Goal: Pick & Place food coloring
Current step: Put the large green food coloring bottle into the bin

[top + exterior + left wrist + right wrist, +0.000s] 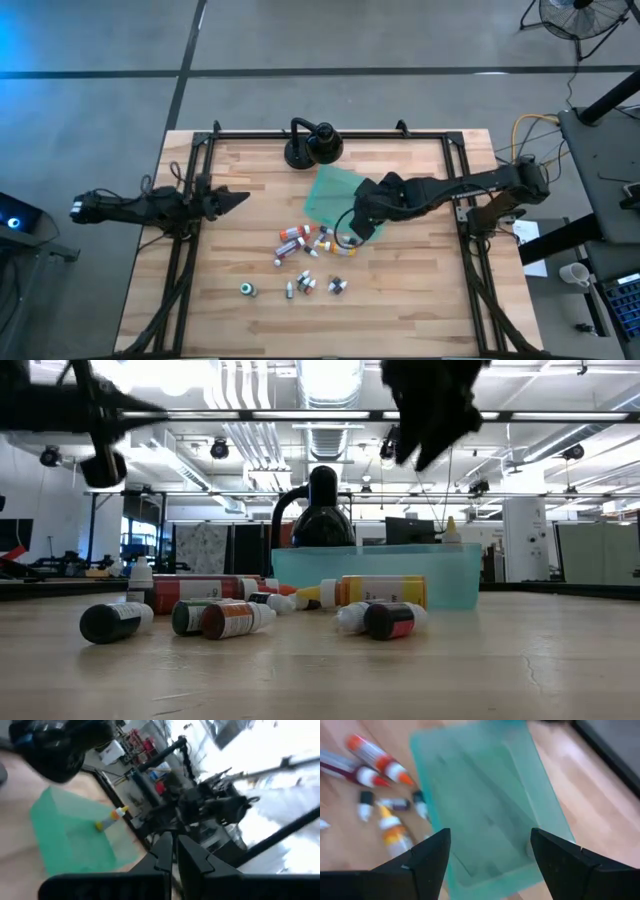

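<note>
The right claw (362,228) hangs above the counter (420,300) with its fingers (427,857) spread wide and nothing between them. It sits over the near edge of the green bin (335,192), a shallow translucent tub. The bottles (300,240) lie scattered on the wood just beside the claw, on its side away from the right arm's base, and spread further out from there; a few are well apart from it, the green-capped one (247,290) farthest.

In the right wrist view the bin (490,805) fills the space between and beyond the fingers, and its floor looks bare there. A red-and-orange-capped bottle (377,757) and several smaller ones lie on the wood just outside the bin wall.

The left claw (235,199) waits off to the far side of the bottles from the right claw, its fingers pressed together and holding nothing.

The left wrist view shows what the right wrist view does not: one yellow-tipped bottle (111,817) at the bin's (65,840) far part; whether it rests inside or just behind the wall cannot be told. The low view shows bottles (235,618) lying on their sides in front of the bin (375,575), with a black stand (320,510) behind it. The high view places that stand (312,148) beyond the bin, away from the right claw
</note>
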Robot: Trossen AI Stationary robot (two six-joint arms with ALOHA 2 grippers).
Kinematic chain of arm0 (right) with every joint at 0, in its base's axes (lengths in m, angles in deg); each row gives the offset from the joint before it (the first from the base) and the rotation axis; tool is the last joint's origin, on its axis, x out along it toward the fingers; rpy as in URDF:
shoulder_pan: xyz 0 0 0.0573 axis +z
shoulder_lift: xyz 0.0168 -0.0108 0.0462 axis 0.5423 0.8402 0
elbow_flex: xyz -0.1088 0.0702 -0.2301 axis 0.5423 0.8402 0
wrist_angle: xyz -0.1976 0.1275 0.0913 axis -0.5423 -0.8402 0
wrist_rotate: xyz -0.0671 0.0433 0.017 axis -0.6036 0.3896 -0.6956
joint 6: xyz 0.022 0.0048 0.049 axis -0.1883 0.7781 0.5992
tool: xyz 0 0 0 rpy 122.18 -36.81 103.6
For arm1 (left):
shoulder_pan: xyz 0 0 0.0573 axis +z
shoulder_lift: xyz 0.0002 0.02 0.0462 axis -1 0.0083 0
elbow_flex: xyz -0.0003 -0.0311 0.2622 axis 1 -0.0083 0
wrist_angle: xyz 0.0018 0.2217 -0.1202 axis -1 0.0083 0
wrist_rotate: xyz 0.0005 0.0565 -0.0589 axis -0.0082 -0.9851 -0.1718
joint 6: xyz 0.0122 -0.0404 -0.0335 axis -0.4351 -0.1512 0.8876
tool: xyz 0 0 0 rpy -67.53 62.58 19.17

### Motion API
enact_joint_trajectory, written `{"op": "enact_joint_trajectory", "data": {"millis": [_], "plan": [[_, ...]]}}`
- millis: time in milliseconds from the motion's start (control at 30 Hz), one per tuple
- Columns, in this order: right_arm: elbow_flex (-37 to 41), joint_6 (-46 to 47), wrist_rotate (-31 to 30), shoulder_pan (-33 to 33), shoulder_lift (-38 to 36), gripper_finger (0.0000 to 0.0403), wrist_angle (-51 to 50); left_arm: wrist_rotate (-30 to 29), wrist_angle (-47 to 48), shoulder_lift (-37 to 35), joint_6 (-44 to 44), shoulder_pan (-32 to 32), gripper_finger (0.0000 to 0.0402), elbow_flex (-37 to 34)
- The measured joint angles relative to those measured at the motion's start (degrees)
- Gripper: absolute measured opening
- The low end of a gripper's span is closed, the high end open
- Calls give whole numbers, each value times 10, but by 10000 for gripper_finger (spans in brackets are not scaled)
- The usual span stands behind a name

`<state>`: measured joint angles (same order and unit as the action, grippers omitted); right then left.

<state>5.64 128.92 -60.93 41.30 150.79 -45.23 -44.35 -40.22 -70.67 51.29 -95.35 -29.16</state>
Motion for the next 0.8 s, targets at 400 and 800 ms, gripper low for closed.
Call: {"op": "enact_joint_trajectory", "data": {"millis": [400, 800], "plan": [[-44, 147, -39, 70, 0, 256, -5, 113, 386, 205, -189, 0, 0, 266], [-44, 304, 23, 102, 0, 235, -6, 105, 404, 309, -244, 0, 0, 282]]}}
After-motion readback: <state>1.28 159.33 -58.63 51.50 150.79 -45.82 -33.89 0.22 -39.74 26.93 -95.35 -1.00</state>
